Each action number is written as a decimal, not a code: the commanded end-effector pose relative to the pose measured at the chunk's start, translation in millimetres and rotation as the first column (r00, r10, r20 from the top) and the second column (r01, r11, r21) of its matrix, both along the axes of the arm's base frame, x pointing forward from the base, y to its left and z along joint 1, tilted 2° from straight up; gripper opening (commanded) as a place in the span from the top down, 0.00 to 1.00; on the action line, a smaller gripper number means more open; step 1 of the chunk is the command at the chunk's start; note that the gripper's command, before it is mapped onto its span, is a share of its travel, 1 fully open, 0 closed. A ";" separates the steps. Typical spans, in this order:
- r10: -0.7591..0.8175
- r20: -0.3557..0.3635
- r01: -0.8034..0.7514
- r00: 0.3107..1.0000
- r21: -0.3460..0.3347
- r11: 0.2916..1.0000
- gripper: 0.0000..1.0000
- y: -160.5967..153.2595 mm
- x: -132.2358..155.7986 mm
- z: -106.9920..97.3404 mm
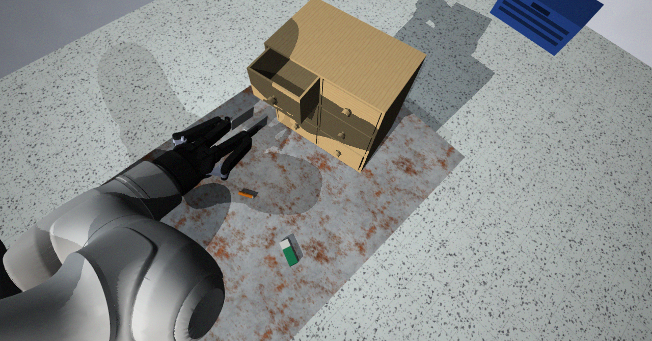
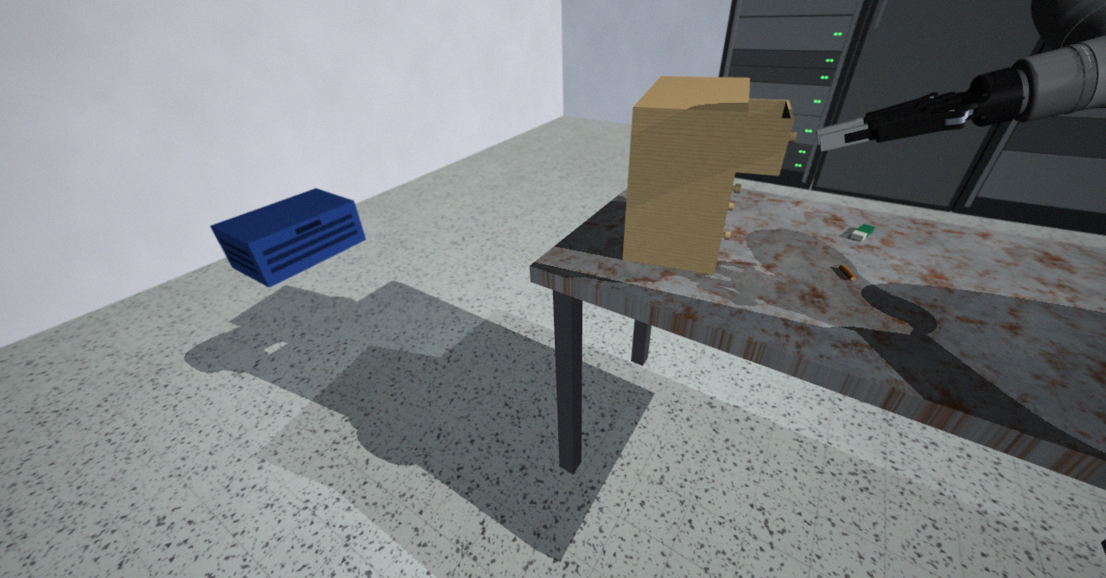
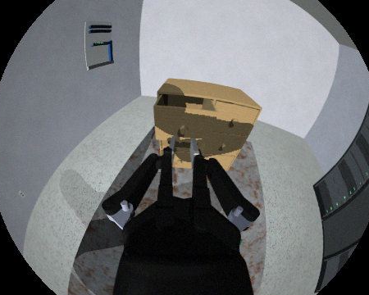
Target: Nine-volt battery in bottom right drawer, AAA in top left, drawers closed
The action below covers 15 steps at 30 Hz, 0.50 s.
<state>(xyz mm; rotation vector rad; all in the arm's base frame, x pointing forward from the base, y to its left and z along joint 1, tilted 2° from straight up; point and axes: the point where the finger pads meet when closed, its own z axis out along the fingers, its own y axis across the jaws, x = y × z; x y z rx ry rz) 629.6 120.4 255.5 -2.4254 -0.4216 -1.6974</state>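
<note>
The small wooden chest [image 1: 337,78] stands at the far end of the rusty table, also in the exterior view [image 2: 684,172] and the wrist view [image 3: 207,117]. Its top-left drawer [image 1: 282,81] is pulled partly out and looks empty; the other drawers are in. My gripper [image 1: 248,121] hovers level a short way in front of that drawer's knob [image 1: 271,100], fingers a little apart with nothing between them. It also shows from the side [image 2: 823,137] and from the wrist [image 3: 183,147]. The orange AAA battery [image 1: 247,193] lies on the table below my wrist. The green-and-white nine-volt battery [image 1: 291,249] lies nearer the table's front.
A blue box [image 1: 544,12] floats off the table beyond the chest. Dark server racks [image 2: 850,48] stand behind the table. The chest sits close to the table's far edge.
</note>
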 end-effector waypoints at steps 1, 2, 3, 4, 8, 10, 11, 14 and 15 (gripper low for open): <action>0.000 0.000 0.000 1.000 0.000 1.000 0.80 -0.8 -2.0 0.4; 0.000 0.000 0.000 1.000 0.000 1.000 0.80 -1.0 -2.5 0.6; 0.000 0.000 0.000 1.000 0.000 1.000 0.80 -1.4 -3.6 1.1; 0.000 0.000 0.000 1.000 0.000 1.000 0.80 -2.0 -5.7 1.9; 0.000 0.000 0.000 1.000 0.000 1.000 0.80 -4.1 -12.2 4.7; 0.000 0.000 0.000 1.000 0.000 1.000 0.80 -6.9 -21.3 8.6; 0.000 0.000 0.000 1.000 0.000 1.000 0.80 -8.4 -26.2 10.7; 0.000 0.000 0.000 1.000 0.000 1.000 0.80 -12.7 -39.8 16.5; 0.000 0.000 0.000 1.000 0.000 1.000 0.80 -13.8 -43.3 18.0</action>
